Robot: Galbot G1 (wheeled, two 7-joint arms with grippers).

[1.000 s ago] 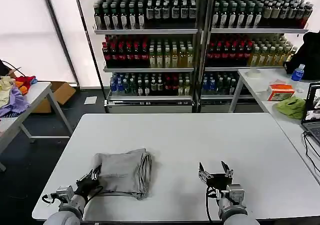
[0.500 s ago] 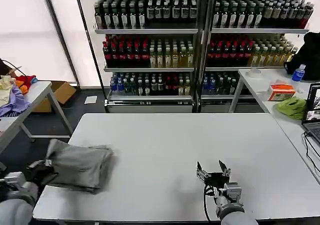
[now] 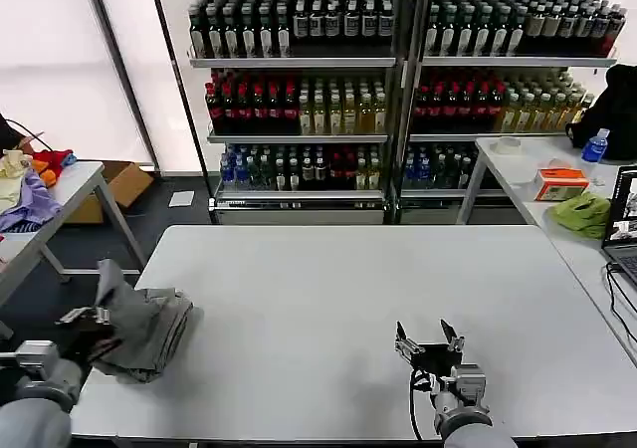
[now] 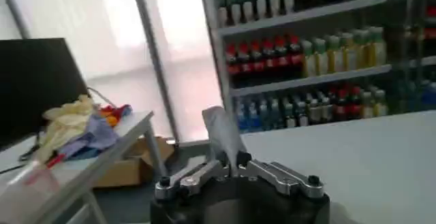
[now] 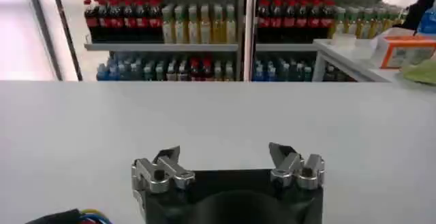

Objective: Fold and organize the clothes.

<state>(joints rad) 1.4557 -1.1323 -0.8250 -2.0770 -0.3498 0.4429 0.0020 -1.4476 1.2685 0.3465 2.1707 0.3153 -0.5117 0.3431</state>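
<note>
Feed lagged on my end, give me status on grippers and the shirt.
Left gripper shut on folded grey shirt, at the white table left edge. Right gripper open, idle over the table's near side. Nothing in the way.

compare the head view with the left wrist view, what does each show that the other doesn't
Head view alone: the bulk of the folded grey shirt at the white table's left edge, the open right tool, the green cloth. Left wrist view alone: the left tool shut on a shirt edge, close up. Both: the drink shelves and the side table's fabric heap.

Left claw (image 3: pixel 88 321) grips folded grey shirt (image 3: pixel 144 329) at table (image 3: pixel 338 299) edge.
</note>
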